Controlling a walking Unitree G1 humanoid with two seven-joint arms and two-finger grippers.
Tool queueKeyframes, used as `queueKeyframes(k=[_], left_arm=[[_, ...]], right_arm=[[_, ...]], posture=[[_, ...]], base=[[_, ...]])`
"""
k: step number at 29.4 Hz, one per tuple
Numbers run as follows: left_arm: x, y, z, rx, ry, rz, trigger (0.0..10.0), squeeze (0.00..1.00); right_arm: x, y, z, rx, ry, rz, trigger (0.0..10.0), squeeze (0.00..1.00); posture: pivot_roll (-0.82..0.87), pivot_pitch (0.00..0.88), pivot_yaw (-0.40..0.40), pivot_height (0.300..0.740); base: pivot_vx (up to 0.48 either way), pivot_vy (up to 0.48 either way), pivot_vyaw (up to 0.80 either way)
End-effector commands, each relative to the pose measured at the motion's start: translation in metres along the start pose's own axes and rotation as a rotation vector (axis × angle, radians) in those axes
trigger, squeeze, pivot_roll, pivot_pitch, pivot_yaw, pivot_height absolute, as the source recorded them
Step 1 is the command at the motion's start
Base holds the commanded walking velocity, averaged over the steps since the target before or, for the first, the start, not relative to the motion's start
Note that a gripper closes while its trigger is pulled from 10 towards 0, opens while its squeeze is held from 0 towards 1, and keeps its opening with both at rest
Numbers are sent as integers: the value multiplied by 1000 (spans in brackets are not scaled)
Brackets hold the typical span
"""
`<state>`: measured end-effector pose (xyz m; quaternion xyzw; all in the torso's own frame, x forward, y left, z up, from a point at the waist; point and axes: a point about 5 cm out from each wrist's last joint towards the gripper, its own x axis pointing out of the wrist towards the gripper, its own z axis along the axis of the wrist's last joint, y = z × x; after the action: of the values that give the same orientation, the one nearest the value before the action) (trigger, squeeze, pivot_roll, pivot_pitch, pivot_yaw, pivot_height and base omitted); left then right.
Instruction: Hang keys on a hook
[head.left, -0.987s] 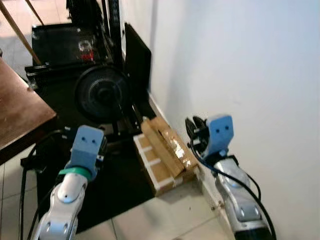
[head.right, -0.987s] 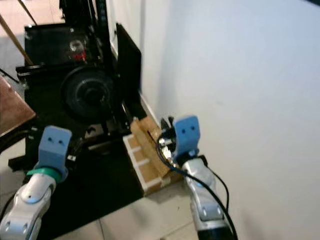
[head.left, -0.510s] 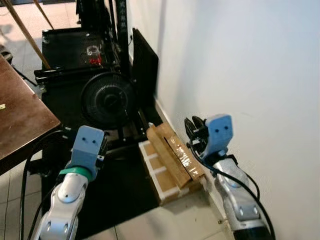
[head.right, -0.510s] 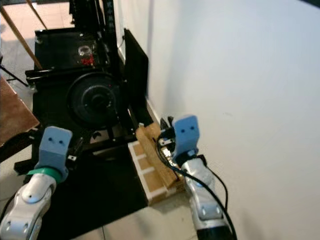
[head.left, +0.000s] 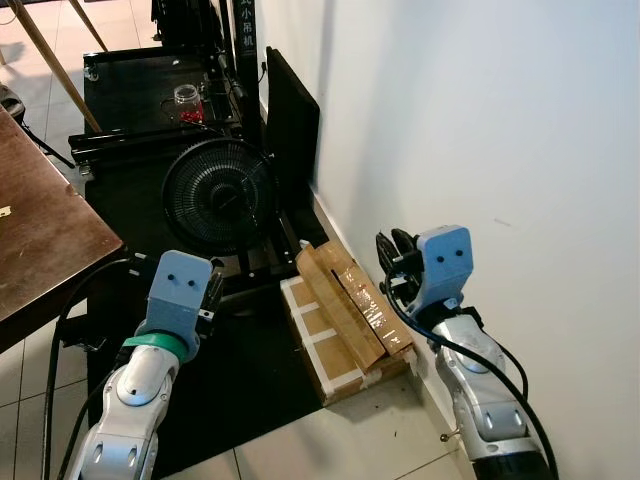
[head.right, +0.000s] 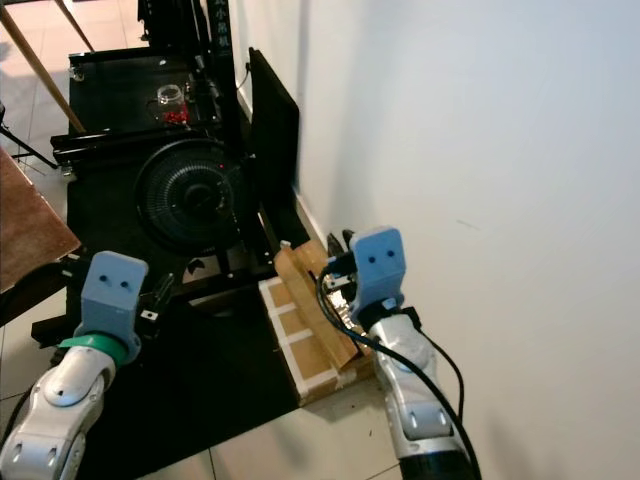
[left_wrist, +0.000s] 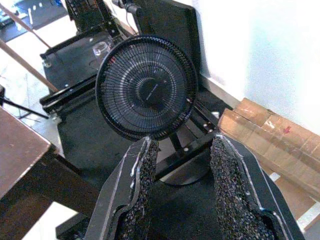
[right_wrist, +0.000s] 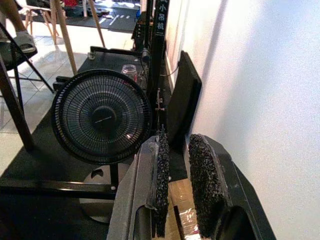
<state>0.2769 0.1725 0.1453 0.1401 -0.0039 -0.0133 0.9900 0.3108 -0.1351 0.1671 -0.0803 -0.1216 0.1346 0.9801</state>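
We are holding the left claw (left_wrist: 181, 145) low and forward with its two fingers wide apart and nothing between them; it is idling, judging by its aim at the fan (head.left: 218, 190) and not at any target. We are carrying the right claw (right_wrist: 179, 137) raised close beside the white wall (head.left: 480, 120), probably because a hook would be mounted there. Its two pads (right_wrist: 202, 185) are standing only narrowly apart, and we are seeing nothing in the gap. Where the keys and the hook are, we cannot tell, so we are judging the task as being in its search or approach stage.

Moving outward, a cardboard (head.left: 345, 300) box is lying on the floor just under the right arm, pushed against the foot of the wall, out of the way. Behind it a dark board (head.left: 292, 120) is leaning on the wall.

Counting, we are looking at two claws, one fan, one glass jar (head.left: 186, 98) on the black stand beyond it, and one brown table (head.left: 40, 240) to our left.
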Motion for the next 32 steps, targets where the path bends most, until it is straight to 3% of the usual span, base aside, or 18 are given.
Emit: queueKeyframes(k=[1,17,21,23,27,32], left_arm=[[-3,-1,-6,1,16,-12,10000,0],[-1,8,-6,22,14,11,10000,0],[-4,21,-6,33,11,46,10000,0],[-4,34,-3,20,-6,99,10000,0],[1,36,1,18,-22,98,10000,0],[-1,41,-12,12,20,103,10000,0]], right_arm=[[-4,0,-5,-18,13,1,10000,0],[-8,-8,-9,-71,24,5,10000,0],[-11,-15,-6,-91,17,12,10000,0],[-14,-16,-2,-74,6,19,10000,0],[-17,-20,-5,-20,20,-30,10000,0],[-22,-19,-8,25,44,-70,10000,0]], posture=[[-83,82,91,740],[-108,60,94,740],[-136,72,87,740],[-166,67,100,740],[-174,64,106,740],[-189,43,140,740]], base=[[0,0,0],[0,0,0],[0,0,0],[0,0,0],[0,0,0],[0,0,0]])
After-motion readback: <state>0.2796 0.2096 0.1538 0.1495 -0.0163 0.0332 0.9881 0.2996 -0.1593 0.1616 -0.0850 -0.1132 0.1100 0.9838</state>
